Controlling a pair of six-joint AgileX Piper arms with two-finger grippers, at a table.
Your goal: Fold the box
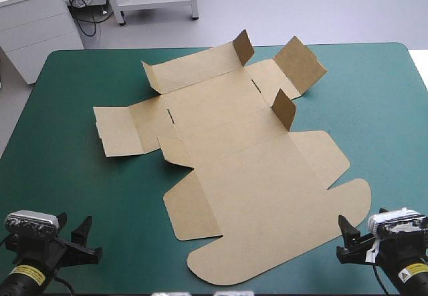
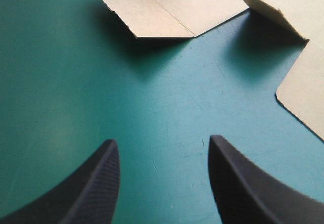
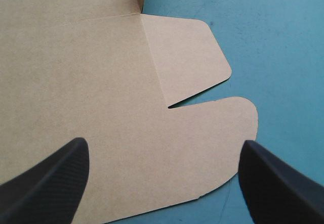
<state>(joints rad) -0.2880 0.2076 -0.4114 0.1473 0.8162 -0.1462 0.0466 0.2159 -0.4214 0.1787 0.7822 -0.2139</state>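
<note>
The box (image 1: 247, 169) is seen as a cut sheet of brown board, spread almost flat on the teal-green counter (image 1: 67, 109). It runs from the upper centre of the high view down to the lower centre. Its broad panels lie flat on the cover. Toward the upper right of that frame three small flaps are raised, one of them (image 1: 284, 109) standing upright near the middle of the sheet. A narrow wall (image 1: 148, 75) at the upper left of the sheet is tilted up. A rounded lobe (image 1: 348, 199) is seen at the sheet's lower right edge.

The left hand (image 1: 73, 226) is found in the lower left corner of the high view, over bare cover and well apart from the box. Its black fingers are spread and nothing is held. In its wrist view only teal-green cover is seen between the fingers of the left hand (image 2: 162, 140), and edges of the box (image 2: 167, 6) lie ahead of them.

The right hand (image 1: 363, 232) is found in the lower right corner of the high view, just beside the rounded lobe. Its fingers are spread wide, and in its wrist view the lobe (image 3: 212, 128) is seen between and ahead of them. The board is not touched.
</note>
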